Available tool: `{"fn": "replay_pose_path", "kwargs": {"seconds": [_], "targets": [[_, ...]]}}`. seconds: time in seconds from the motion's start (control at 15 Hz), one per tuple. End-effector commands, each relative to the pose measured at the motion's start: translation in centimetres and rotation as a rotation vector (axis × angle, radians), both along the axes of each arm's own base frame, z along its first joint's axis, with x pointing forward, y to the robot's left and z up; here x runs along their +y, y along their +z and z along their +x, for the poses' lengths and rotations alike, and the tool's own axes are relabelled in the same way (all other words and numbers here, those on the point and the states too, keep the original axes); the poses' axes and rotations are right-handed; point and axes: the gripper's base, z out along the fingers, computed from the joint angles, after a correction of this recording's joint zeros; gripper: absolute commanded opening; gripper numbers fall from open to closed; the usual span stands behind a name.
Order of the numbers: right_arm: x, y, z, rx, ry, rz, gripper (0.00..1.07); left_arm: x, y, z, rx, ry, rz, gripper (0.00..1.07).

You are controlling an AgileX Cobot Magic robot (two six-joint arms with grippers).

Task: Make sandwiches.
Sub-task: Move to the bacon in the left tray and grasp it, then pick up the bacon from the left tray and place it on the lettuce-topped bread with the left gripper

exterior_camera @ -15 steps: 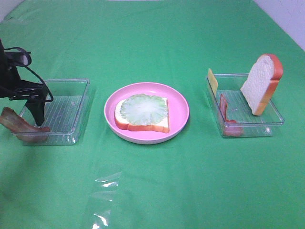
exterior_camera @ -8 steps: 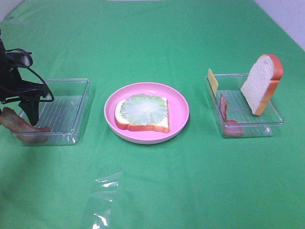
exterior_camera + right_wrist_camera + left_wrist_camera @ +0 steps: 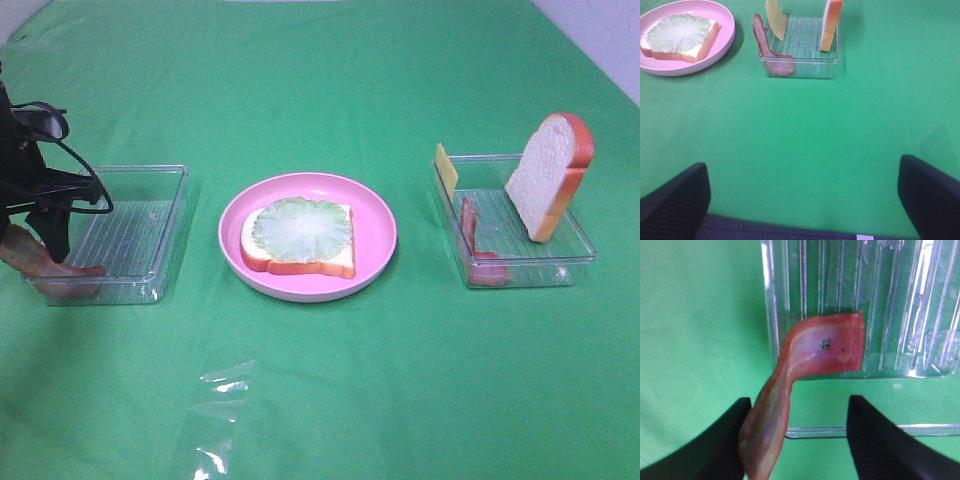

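the reddish-brown bacon strip (image 3: 790, 370), draped over the clear ribbed plastic tray's (image 3: 920, 315) wall, is judged light and floppy. it is straddled, unpinched, by the half-spread left fingers (image 3: 880, 440); the overhanging end should be gripped. the right fingers (image 3: 675, 200) are spread wide.

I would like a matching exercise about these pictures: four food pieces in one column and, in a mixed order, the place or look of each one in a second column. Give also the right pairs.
Things
1. lettuce
2. cheese slice
3. upright bread slice
4. left bacon strip

Places
A. between the fingers of the left gripper, bent over the wall of the left tray
B. flat on the bottom bread slice on the pink plate
C. white with orange-brown crust, leaning in the right tray
D. small and yellow, at a corner of the right tray

Pairs: 1-B, 2-D, 3-C, 4-A
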Motion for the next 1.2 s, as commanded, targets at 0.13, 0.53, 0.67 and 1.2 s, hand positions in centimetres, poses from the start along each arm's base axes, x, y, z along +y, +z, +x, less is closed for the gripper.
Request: {"fn": "replay_pose_path", "kwargs": {"seconds": [0.13,0.53,0.67,1.2], "targets": [[0.0,0.0,-0.2,-0.032,-0.007,0.005,0.98,-0.2,-0.3,-0.2,0.013,0.003,-0.004,0.21],[0.0,0.0,-0.2,-0.032,-0.007,0.005,0.98,-0.2,-0.3,-0.2,0.014,0.003,-0.004,0.00],[0.0,0.0,-0.2,-0.032,-0.007,0.005,0.98,-0.2,-0.2,-0.2,0.015,0.003,-0.004,0.00],[0.0,0.0,-0.2,-0.032,-0.007,0.005,0.98,-0.4,8.2,-2.5,-0.128,0.003,-0.058,0.00]]}}
